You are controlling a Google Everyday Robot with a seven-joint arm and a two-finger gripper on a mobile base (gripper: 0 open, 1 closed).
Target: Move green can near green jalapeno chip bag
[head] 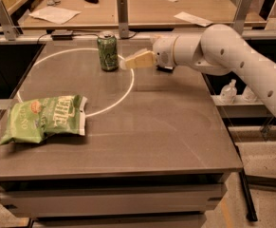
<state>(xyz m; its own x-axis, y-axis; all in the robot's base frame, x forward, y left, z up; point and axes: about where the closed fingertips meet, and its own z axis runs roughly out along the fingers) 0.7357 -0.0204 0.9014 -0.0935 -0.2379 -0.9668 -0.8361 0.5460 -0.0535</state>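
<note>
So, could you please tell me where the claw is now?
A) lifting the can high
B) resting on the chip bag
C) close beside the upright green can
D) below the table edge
C: the claw sits right beside the green can standing at the far end of the table, well away from the green jalapeno chip bag.

Grey table [175, 127] carries green can [107, 52], green jalapeno chip bag [42, 119]; end effector [127, 62] beside can.

Reading "TTLE" in large white letters on the green jalapeno chip bag [42, 119], "ENO" near its left end; finding the green can [107, 52] markings illegible; seeing the gripper [128, 62] hanging just right of it
</note>
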